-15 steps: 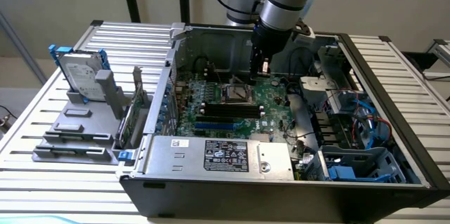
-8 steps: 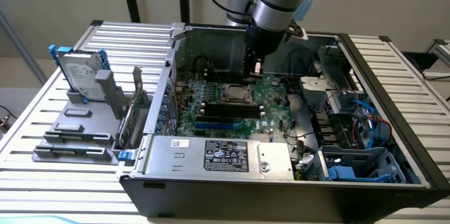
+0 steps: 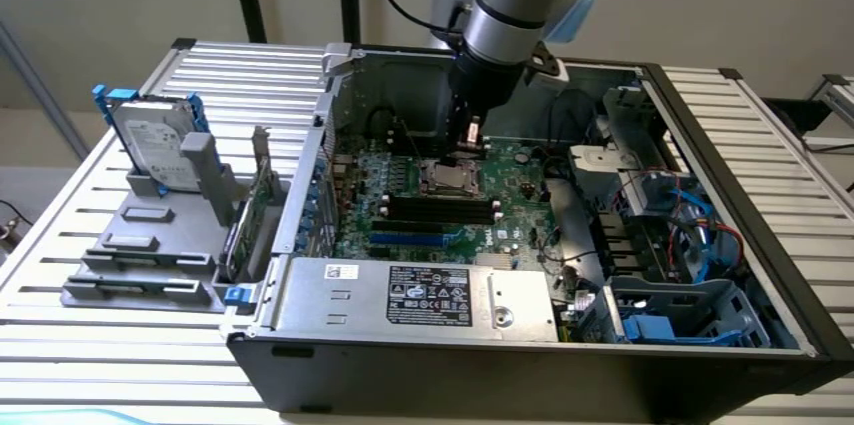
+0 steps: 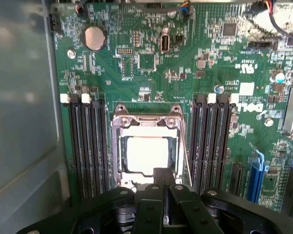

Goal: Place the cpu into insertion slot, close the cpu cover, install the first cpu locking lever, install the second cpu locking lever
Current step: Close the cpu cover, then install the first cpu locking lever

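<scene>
The cpu (image 4: pixel 145 155) lies flat in the insertion slot (image 4: pixel 115 161) on the green board, its pale face showing through the cut-out of the cpu cover (image 4: pixel 146 126), which lies down over it. A thin silver locking lever (image 4: pixel 184 152) runs along one side of the socket. My gripper (image 4: pixel 163 176) is shut with nothing in it, its tips at the socket's edge over the cover's rim. In the exterior view the gripper (image 3: pixel 463 152) stands upright inside the open case, directly above the socket (image 3: pixel 451 181).
Long black memory slots (image 4: pixel 88 146) (image 4: pixel 212 141) flank the socket. A labelled grey power supply (image 3: pixel 427 295) fills the case's front. Drive cage and blue cables (image 3: pixel 667 245) sit on the exterior view's right. A hard drive in a holder (image 3: pixel 154 145) stands outside on the slatted table.
</scene>
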`<action>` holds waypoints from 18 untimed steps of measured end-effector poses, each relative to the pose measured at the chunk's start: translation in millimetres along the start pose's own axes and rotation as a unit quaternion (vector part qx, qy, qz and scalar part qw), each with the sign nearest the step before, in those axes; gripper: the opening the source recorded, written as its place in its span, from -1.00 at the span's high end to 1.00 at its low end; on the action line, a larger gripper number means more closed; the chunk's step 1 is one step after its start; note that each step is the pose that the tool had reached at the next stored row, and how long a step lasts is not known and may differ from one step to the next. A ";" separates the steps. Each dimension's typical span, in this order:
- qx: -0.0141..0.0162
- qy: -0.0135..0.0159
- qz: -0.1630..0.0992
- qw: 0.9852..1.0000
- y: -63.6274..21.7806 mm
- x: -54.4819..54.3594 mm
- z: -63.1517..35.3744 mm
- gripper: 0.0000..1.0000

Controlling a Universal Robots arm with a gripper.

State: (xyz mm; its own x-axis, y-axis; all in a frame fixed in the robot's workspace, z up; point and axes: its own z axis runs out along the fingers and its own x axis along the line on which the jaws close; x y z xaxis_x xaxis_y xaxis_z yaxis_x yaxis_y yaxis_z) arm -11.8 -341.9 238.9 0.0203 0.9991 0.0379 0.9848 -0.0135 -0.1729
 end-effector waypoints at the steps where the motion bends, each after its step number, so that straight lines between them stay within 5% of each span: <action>1: 0.001 0.000 0.000 1.000 -3.1 -0.3 0.7 0.79; 13: 0.005 0.000 0.000 1.000 -45.5 -4.0 8.5 0.79; 18: 0.005 0.000 0.000 1.000 -48.2 -4.2 8.9 0.79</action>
State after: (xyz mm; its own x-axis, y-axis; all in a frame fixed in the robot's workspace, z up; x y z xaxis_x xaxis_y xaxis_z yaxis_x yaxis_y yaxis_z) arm -60.9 -345.0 238.3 0.0208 0.9991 0.0376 0.9830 -0.0135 -0.1830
